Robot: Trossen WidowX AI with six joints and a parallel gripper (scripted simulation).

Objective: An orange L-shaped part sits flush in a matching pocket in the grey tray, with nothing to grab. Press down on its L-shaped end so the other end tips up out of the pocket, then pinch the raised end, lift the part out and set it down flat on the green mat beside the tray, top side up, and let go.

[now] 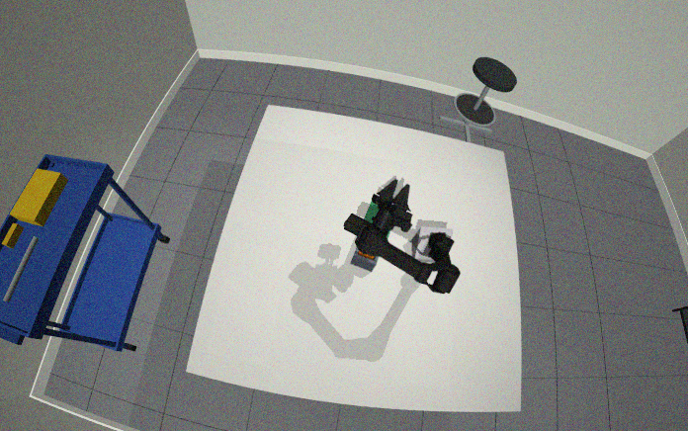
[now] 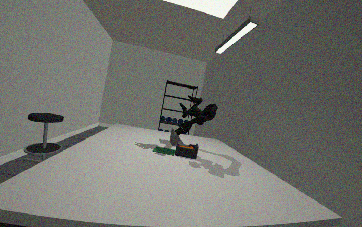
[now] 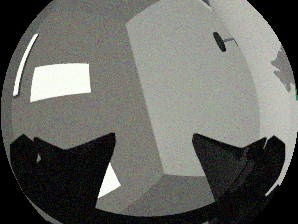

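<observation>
The grey tray (image 1: 363, 263) (image 2: 186, 153) stands on the white table. The orange part (image 1: 366, 254) (image 2: 186, 147) shows as a strip at the tray's top; the arm partly covers it in the top view, and its seating is too small to tell. The green mat (image 1: 372, 211) (image 2: 163, 150) lies flat beside the tray, partly hidden by the arm in the top view. My gripper (image 1: 401, 182) (image 2: 184, 100) (image 3: 155, 138) is open with nothing between the fingers. It is high above the table, pointing up and away from the tray.
A grey slanted piece (image 2: 175, 138) stands behind the tray near the arm's lower end. The white table (image 1: 284, 177) (image 2: 120, 181) carries the arm and its shadows. A stool (image 1: 493, 74) (image 2: 46, 117), a blue cart (image 1: 109, 284) and a shelf rack (image 2: 181, 84) stand off the table.
</observation>
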